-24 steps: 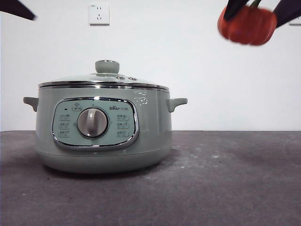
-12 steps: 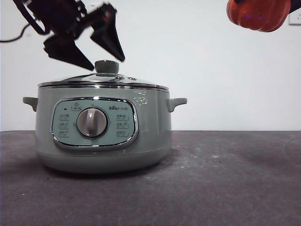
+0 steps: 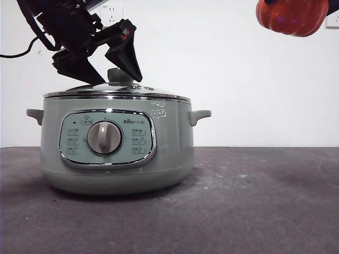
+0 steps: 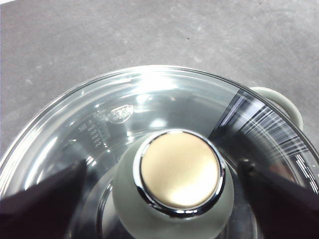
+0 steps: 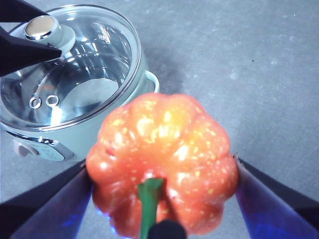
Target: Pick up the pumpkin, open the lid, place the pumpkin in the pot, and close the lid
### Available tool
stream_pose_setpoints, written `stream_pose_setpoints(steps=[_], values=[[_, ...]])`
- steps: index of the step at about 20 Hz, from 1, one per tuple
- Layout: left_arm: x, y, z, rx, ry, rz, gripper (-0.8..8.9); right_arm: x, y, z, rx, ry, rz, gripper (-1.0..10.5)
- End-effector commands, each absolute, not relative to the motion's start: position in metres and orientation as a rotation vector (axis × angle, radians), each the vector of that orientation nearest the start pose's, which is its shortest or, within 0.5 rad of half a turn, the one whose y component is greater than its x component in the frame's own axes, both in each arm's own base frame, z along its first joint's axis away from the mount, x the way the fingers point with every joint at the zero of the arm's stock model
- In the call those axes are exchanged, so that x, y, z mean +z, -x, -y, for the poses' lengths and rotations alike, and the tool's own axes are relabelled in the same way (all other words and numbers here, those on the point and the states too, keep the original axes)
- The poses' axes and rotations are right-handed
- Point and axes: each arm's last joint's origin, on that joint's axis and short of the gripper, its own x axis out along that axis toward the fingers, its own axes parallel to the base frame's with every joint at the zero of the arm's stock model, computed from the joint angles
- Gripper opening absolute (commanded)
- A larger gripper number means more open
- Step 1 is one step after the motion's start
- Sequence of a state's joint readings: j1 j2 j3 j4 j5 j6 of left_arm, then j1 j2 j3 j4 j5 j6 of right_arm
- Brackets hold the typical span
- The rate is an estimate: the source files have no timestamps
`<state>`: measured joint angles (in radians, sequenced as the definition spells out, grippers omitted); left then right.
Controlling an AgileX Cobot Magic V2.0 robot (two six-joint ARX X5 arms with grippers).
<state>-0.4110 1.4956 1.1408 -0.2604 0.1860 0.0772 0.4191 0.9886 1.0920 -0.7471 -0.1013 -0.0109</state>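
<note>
The sage-green pot (image 3: 114, 143) stands on the table at the left with the glass lid (image 3: 116, 90) on it. My left gripper (image 3: 108, 76) is open and straddles the lid's knob (image 4: 179, 172), one jaw on each side with a gap to it. My right gripper (image 5: 162, 194) is shut on the orange pumpkin (image 5: 162, 162) and holds it high at the top right (image 3: 291, 16), off to the side of the pot (image 5: 75, 124). The left jaws also show in the right wrist view beside the knob (image 5: 42, 27).
The grey table (image 3: 254, 201) stretches to the right of the pot. A wall socket (image 3: 112, 9) is partly hidden behind the left arm. The pot's side handles (image 3: 200, 115) stick out on both sides.
My left gripper came in from the top left and dropped down around the lid's knob. The pumpkin rose a little and now holds still at the top right.
</note>
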Motion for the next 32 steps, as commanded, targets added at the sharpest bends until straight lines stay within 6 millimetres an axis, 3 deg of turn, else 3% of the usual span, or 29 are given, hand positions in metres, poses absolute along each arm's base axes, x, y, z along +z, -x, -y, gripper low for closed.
stream_pose_setpoints(steps=[1, 4, 11, 18, 24, 28, 32], values=[[0.283, -0.3, 0.138, -0.608, -0.147, -0.593, 0.92, 0.351, -0.172, -0.08, 0.503, 0.105, -0.64, -0.1], [0.283, -0.3, 0.138, -0.608, -0.144, -0.591, 0.0, 0.351, -0.173, -0.08, 0.502, 0.106, -0.64, -0.1], [0.287, -0.298, 0.137, -0.61, -0.142, -0.586, -0.09, 0.351, -0.173, -0.081, 0.506, 0.104, -0.641, -0.1], [0.326, -0.274, 0.126, -0.609, -0.122, -0.457, -0.09, 0.348, -0.175, -0.085, 0.595, 0.076, -0.662, -0.1], [0.364, -0.226, 0.104, -0.591, -0.119, -0.396, -0.09, 0.343, -0.194, -0.104, 0.652, 0.069, -0.621, -0.1], [0.386, -0.181, 0.083, -0.529, -0.127, -0.365, -0.09, 0.336, -0.215, -0.138, 0.73, 0.091, -0.597, -0.1], [0.398, -0.136, 0.061, -0.465, -0.135, -0.345, -0.09, 0.331, -0.251, -0.178, 0.779, 0.119, -0.63, -0.1]])
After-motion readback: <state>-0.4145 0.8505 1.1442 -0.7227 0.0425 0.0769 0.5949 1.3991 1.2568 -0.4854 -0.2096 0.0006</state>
